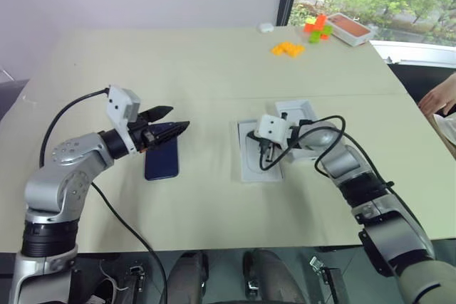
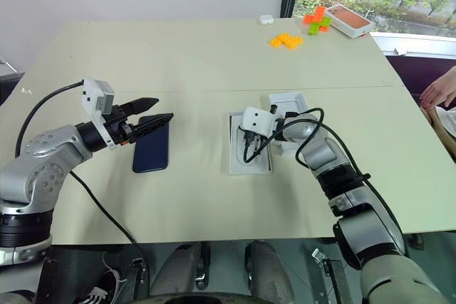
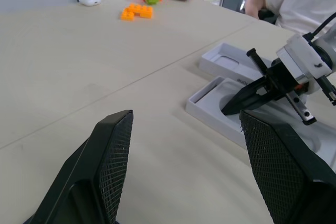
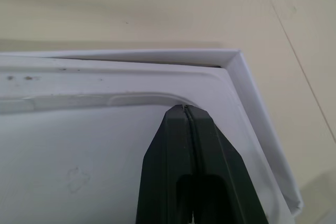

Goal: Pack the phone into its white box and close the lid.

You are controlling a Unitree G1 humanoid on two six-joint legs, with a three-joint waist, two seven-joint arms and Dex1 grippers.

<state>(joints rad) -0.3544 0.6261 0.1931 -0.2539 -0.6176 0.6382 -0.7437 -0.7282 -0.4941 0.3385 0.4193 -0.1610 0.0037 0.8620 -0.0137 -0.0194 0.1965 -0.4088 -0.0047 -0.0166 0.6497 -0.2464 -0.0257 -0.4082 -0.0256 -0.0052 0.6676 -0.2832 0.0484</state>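
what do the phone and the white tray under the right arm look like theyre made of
The phone looks like glass or polished plastic: dark navy, glossy, flat. The white tray looks like matte cardboard: thin, sharply folded walls meeting at a crisp corner. The moulded insert inside it could be pulp or plastic.

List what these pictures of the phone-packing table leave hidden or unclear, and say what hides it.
- Phone: its far end is covered by the left end effector in the head views.
- White tray below the right end effector: much of its inside is hidden by that arm and its cable.
- Second white tray: near half hidden behind the right arm.
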